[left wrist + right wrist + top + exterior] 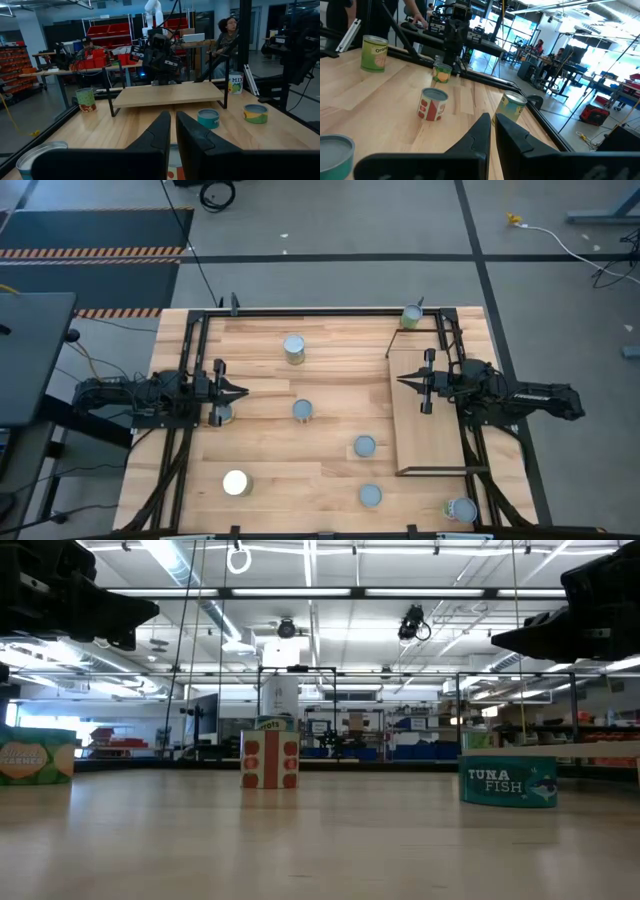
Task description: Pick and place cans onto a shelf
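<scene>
Labels first: low view shows a teal tin (508, 781) reading "TUNA FISH", a can with red tomato pictures (270, 758), top text too small to read, and a green-labelled can (36, 756) at the edge, wording blurred. Left wrist view catches "MIX" on a white can (235, 82); right wrist view shows "Ora…", probably "Orange", on a green can (374, 52).

Desk (330, 480) is butcher-block wood in a black frame, in a workshop with racks, benches and seated people behind. Shelf (430, 415) sits on the desk's right side, board bare. Cans stand scattered on the desk: one (294, 348) near the back, one (303, 410) mid-desk, a white-topped one (236, 482) front left.

Left tool (238, 391) hangs over the desk's left side, fingers nearly together, holding nothing. Right tool (405, 379) hangs over the shelf, fingers likewise close and empty.
</scene>
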